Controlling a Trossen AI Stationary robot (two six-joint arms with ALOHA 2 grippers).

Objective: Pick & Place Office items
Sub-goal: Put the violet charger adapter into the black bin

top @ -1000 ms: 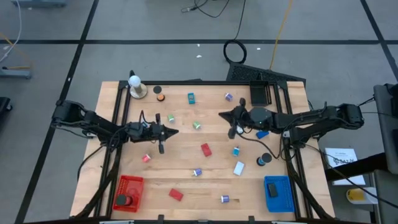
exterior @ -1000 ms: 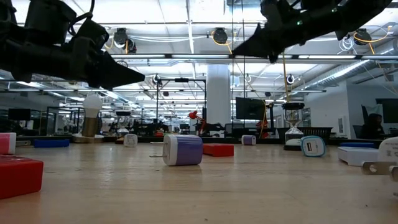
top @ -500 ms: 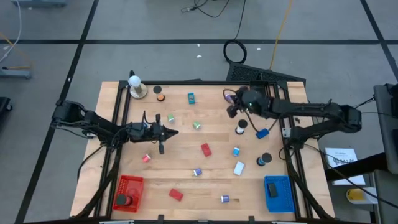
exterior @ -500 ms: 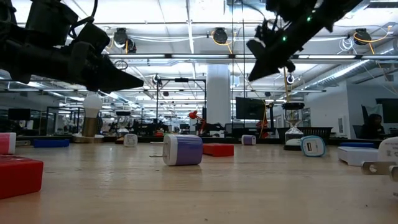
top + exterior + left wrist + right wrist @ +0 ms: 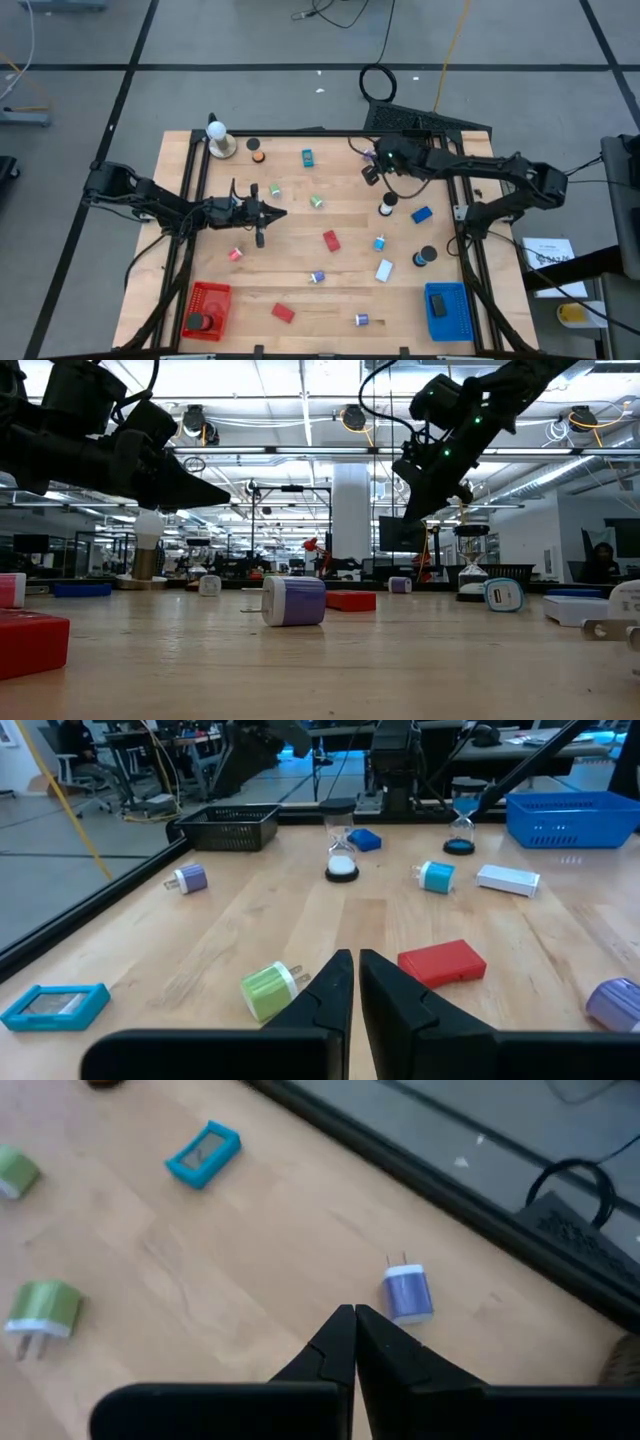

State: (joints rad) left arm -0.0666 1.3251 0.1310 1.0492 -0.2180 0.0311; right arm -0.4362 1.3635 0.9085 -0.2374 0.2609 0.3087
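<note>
High view: the right gripper (image 5: 371, 175) is poised at 1 o'clock on the desk (image 5: 300, 290), near a purple plug (image 5: 367, 155). Right wrist view: jaws are pressed together, empty, beside the plug. Opening and descent are judged next. Left gripper (image 5: 280, 212), closed, waits at 9 o'clock.

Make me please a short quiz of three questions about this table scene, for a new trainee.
1. True or false: the left gripper and the right gripper are both shut and hold nothing.
2. Which thing lies just beyond the right gripper's tips? A: the purple and white cube with two prongs. B: a yellow pencil. C: a pair of steel scissors.
3. What colour is the mesh basket at the near corner of the wooden table, on the left arm's side?

Key: 1 true. 2 A. 3 red: the red mesh basket.
</note>
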